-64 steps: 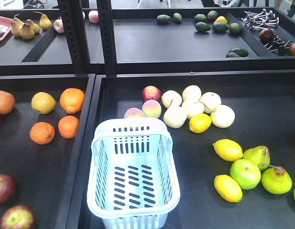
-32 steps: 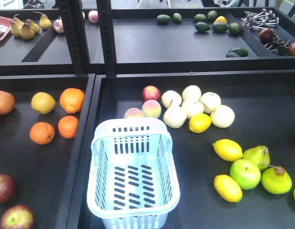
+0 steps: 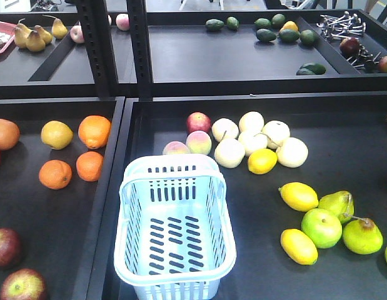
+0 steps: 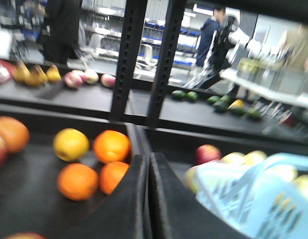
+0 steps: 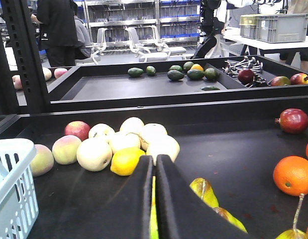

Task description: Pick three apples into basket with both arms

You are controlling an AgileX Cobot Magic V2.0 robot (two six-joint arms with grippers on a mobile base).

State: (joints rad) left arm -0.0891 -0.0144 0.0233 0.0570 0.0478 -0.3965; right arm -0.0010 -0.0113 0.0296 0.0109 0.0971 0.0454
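Left wrist: basket (image 4: 256, 196) right of pincer (image 4: 148, 160)

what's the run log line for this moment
basket: empty | two apples: on left tray, unpicked | left gripper: shut, empty | right gripper: shut, empty

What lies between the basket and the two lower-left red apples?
Front view: only the black tray walls and bare tray floor lie between the basket and the apples.

Black shelf trays (image 3: 343, 125) hold the pale blue basket (image 3: 174, 275), oranges (image 3: 94, 131), two dark red apples (image 3: 21, 284), lemons (image 3: 299, 196) and green fruits (image 3: 321, 227).
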